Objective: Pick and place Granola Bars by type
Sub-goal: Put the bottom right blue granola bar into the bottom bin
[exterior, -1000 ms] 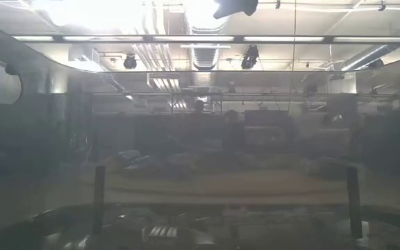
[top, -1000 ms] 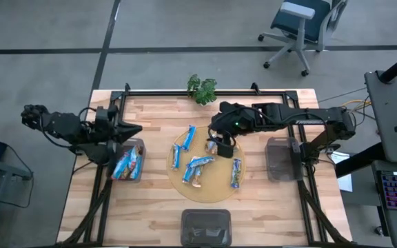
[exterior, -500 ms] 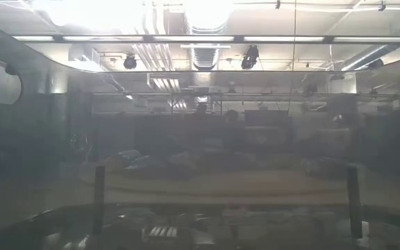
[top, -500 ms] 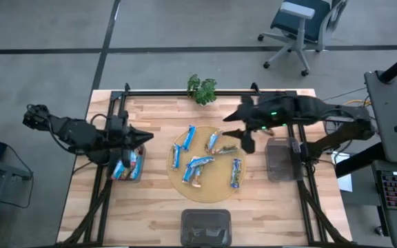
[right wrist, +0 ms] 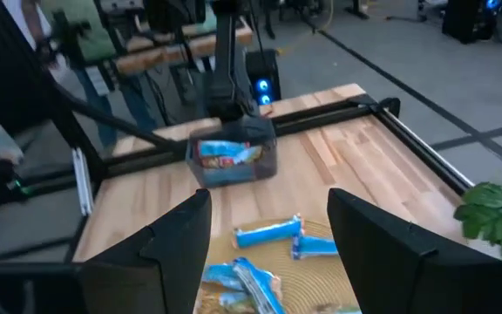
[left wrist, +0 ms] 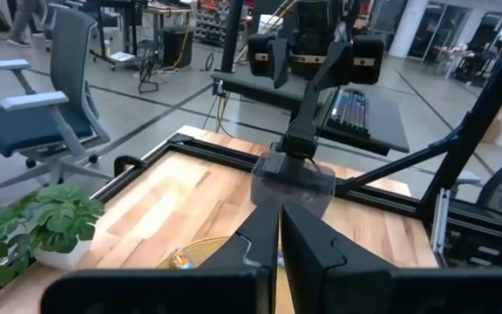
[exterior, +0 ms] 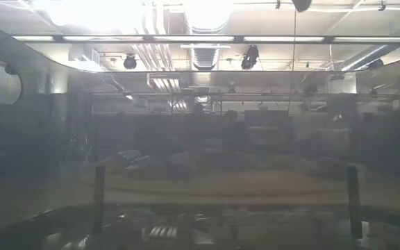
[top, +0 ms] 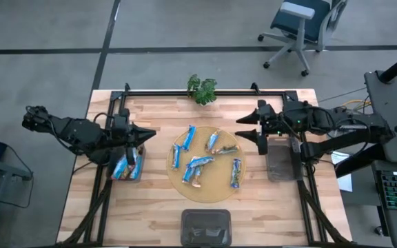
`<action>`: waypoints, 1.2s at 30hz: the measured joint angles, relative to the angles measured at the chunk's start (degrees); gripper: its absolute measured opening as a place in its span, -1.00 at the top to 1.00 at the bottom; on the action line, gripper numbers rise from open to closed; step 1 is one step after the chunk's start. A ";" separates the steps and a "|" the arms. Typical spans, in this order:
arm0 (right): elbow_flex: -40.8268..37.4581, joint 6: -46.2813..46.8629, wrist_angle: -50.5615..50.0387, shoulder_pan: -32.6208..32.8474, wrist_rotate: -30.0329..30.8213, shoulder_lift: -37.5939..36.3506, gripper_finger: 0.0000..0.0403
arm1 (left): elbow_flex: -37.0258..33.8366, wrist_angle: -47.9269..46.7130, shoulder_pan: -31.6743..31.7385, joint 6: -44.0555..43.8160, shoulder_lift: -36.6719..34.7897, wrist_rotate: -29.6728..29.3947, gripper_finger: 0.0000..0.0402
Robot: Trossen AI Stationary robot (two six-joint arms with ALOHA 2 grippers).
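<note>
Right gripper (top: 253, 132) has moved a lot versus a second ago: back then it was over the round wooden tray (top: 220, 193), high above the bars, now it's pulled back toward the right side, hanging between the tray edge and the grey bin on the right (top: 281, 160), fingers spread apart with nothing between them as far as I can see in its wrist view. Left gripper (top: 145, 133) has shifted too, its tip now poking a bit further out past the left bin (top: 127, 163), fingers pressed together and holding nothing, wrist view confirms the two fingers are touching. Granola Bars (top: 198, 165): six or so blue ones lie scattered on the tray, looks the same count as half a second ago, and a few more are already sitting in the left bin. A third grey bin (top: 205, 224) sits at the near edge of the table (top: 150, 207). Little potted plant (top: 202, 89) at the far edge, office chair (top: 302, 24) out on the floor behind. Low view is basically murk and ceiling lights, can't make out either arm in it. Nothing's blocking the tray from above right now, both arms are off to its sides.
</note>
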 joint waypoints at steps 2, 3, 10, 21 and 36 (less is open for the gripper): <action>-2.82 1.11 2.05 0.00 -0.04 -1.72 -0.09 | 0.00 0.07 0.44 0.07 0.23 0.00 1.00; -3.87 1.41 2.19 0.00 -0.02 -2.34 -0.09 | 0.00 0.07 0.64 0.11 0.32 0.00 1.00; -6.67 0.39 2.21 0.00 -0.75 -4.62 0.02 | -0.11 0.09 1.59 0.15 1.09 0.00 1.00; -6.84 -4.94 -1.26 0.02 -5.38 -8.37 0.67 | -0.09 0.09 3.26 0.44 1.33 -0.51 1.00; -1.98 -10.21 -15.36 0.02 -9.89 -9.36 0.96 | -0.22 -0.06 4.19 0.42 1.44 -1.40 1.00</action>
